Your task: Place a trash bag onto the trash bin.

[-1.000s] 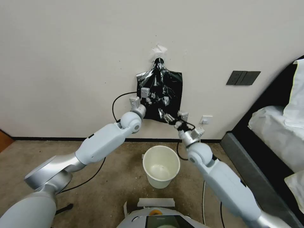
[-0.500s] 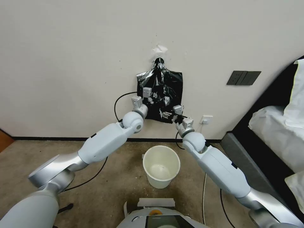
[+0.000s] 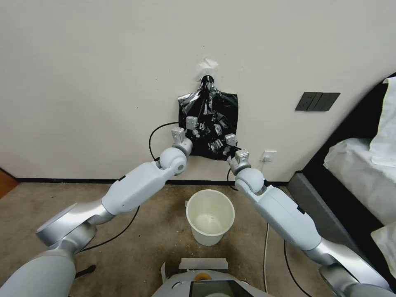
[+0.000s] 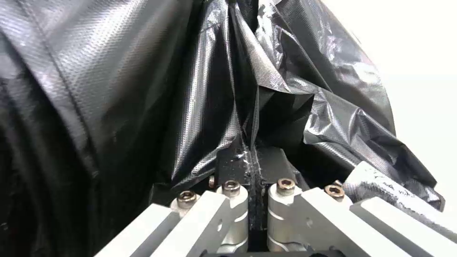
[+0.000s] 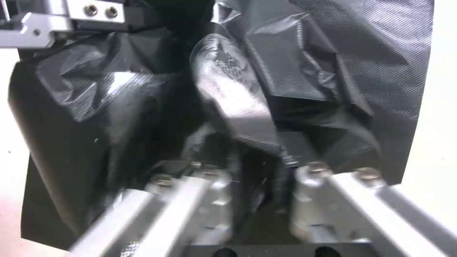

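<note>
left hand (image 4: 251, 167) clamped on trash bag (image 4: 142, 89)

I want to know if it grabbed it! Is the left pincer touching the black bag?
Touching. In the left wrist view, the left pincer has its fingers shut together with a fold of the trash bag pinched between them.

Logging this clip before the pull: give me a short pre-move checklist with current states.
1. Left tool shut on a fold of the trash bag: ok.
2. Right tool at the bag, fingers nearly shut, grip still closing: not ok.
3. Bag free of the wall: not ok, it hangs gathered at its top.
4. Single layer pinched: cannot tell.
5. Trash bin upright on the floor, mouth open, below the bag: ok.
</note>
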